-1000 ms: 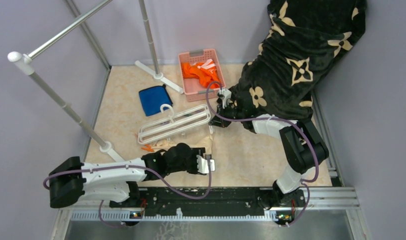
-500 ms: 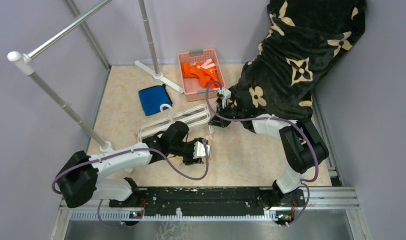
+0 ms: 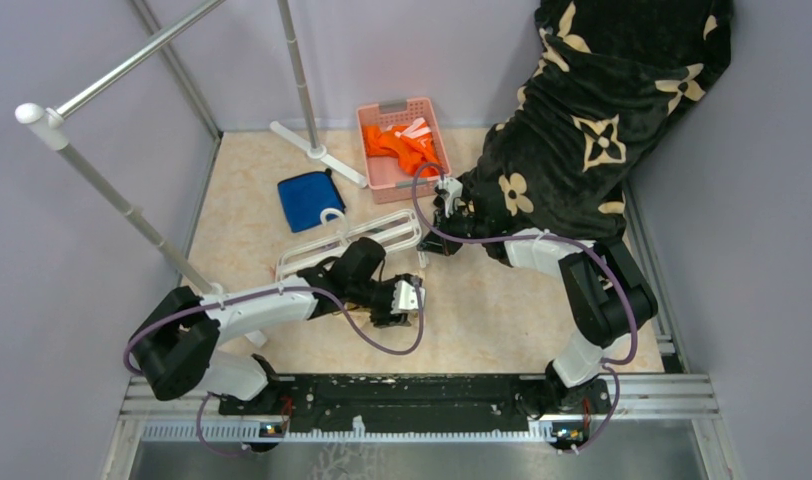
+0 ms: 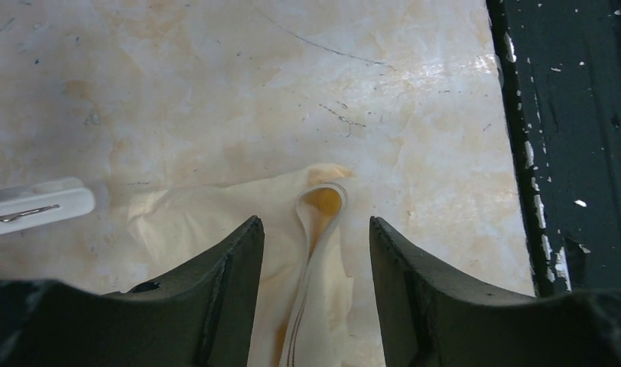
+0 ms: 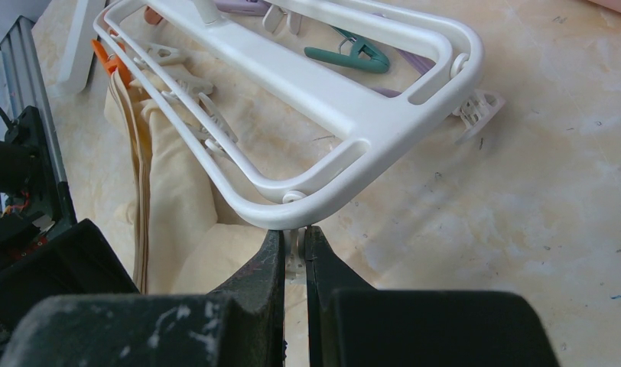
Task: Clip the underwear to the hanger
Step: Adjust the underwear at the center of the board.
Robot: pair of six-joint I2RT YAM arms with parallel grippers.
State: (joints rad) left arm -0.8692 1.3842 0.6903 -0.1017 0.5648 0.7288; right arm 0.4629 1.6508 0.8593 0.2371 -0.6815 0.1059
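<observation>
The underwear (image 4: 315, 260) is pale peach fabric lying crumpled on the table, and one raised fold of it stands between the fingers of my left gripper (image 4: 315, 229). That gripper is open and the fold touches neither finger. The white hanger (image 5: 346, 115) lies flat with its rounded end just ahead of my right gripper (image 5: 294, 248), which is shut on a small white clip (image 5: 295, 258) dangling from that end. More of the underwear (image 5: 177, 199) lies under the hanger's near side. In the top view my left arm covers most of the underwear beside the hanger (image 3: 352, 245).
A pink basket (image 3: 374, 170) of orange clothes stands at the back, with a blue folded cloth (image 3: 307, 198) to its left. Grey rack poles (image 3: 122, 205) rise on the left. A black patterned blanket is draped at the right. A black rail (image 4: 575, 138) edges the table.
My left arm has swung away from the front edge toward the hanger, bringing its open gripper over the underwear. The right gripper has stayed still, shut on the clip.
</observation>
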